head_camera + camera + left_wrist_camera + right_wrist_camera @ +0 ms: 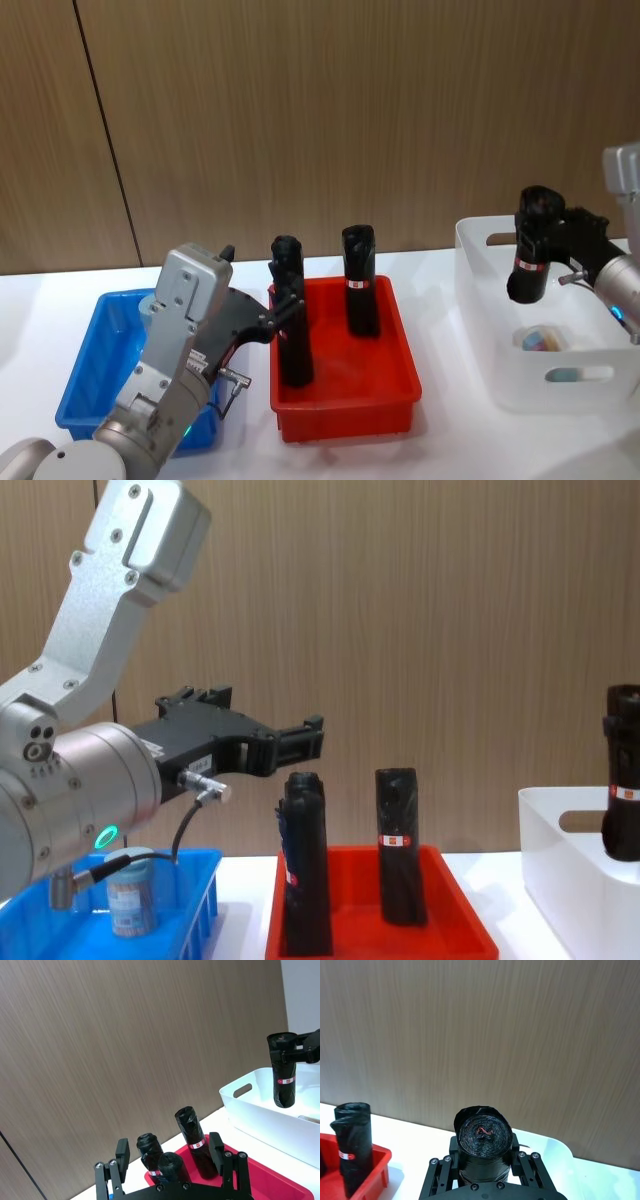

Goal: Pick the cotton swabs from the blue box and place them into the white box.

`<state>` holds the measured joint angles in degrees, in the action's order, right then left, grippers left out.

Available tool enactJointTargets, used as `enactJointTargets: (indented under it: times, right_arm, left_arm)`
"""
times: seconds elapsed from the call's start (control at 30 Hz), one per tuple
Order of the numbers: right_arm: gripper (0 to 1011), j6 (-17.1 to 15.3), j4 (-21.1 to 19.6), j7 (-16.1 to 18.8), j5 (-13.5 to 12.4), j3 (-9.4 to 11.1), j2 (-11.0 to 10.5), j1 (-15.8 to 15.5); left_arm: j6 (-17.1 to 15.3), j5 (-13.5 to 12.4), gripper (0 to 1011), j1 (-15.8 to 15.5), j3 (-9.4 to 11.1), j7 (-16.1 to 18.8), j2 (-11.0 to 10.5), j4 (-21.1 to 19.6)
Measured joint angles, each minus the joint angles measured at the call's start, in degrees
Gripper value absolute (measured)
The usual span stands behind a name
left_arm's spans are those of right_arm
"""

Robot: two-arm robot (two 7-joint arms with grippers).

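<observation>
Cotton swabs wait in two bins as both arms work among black rolls.

White box [480, 300] holds two swab jars [545, 338], their axes unclear; blue box [190, 875] holds one cotton swab jar [132, 898] upright, lid up. Red tray [345, 410] carries upright black rolls [360, 280]. Left gripper [285, 310], fingers wide, hovers over the tray's left edge; right gripper [482, 1157] clamps a vertical roll [532, 245] over the white box.

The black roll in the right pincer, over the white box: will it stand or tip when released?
The black roll, held in the right pincer above the white box, is tall and narrow, so it would probably tip. It looks like soft wrapped film, likely light and slightly squashy. Lying down, it may roll.
</observation>
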<state>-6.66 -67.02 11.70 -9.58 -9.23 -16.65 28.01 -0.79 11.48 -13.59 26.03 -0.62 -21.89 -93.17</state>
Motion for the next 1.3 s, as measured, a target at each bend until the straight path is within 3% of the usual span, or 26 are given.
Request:
enactJointTargets:
  times: [0.3,0.83,1.3]
  right_arm:
    - [546,1.49,4.16,-0.75,0.59,-0.22,0.61,1.74]
    - [992,3.2,7.0,-1.52,0.86,-0.22,1.07,2.99]
    - [1002,3.68,6.86,-1.53,0.86,-0.07,1.02,2.89]
  left_arm:
    - [0.0,0.0,1004,0.0,0.0,0.0,0.0,0.0]
    - [0.0,0.0,1004,0.0,0.0,0.0,0.0,0.0]
    - [0.0,0.0,1004,0.0,0.0,0.0,0.0,0.0]
